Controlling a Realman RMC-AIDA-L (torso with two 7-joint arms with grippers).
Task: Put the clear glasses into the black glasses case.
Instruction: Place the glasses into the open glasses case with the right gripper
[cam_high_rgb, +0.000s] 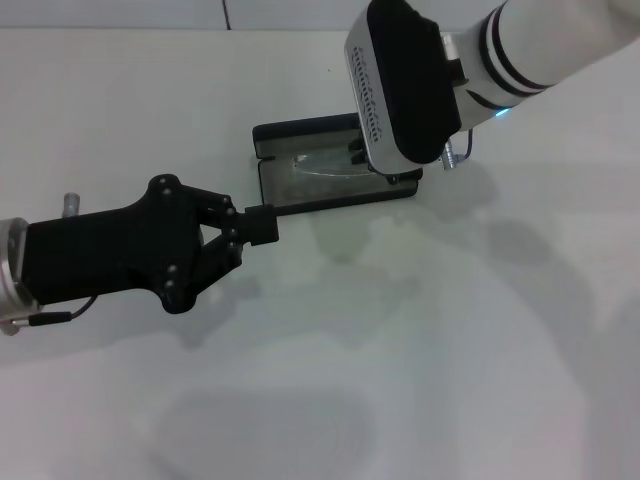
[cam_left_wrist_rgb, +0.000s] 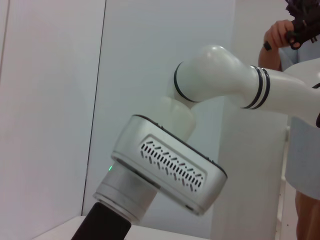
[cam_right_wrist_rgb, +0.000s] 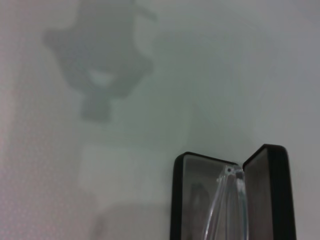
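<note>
The black glasses case (cam_high_rgb: 283, 190) is held open over the white table, grey lining up, with its lid (cam_high_rgb: 300, 132) folded back on the far side. My right gripper holds the clear glasses (cam_high_rgb: 322, 165) over it, folded. The right wrist view shows them too, the glasses (cam_right_wrist_rgb: 229, 200) held over the case (cam_right_wrist_rgb: 192, 195). My left gripper (cam_high_rgb: 258, 226) is shut, its tips at the case's near left corner with the case held between them. My right arm's wrist (cam_high_rgb: 400, 85) hangs over the case's right end and hides all but the tips of that gripper's fingers.
White table (cam_high_rgb: 450, 350) stretches all around the case. In the left wrist view my right arm (cam_left_wrist_rgb: 225, 80) fills the middle, and a person (cam_left_wrist_rgb: 300, 150) stands at the edge behind it.
</note>
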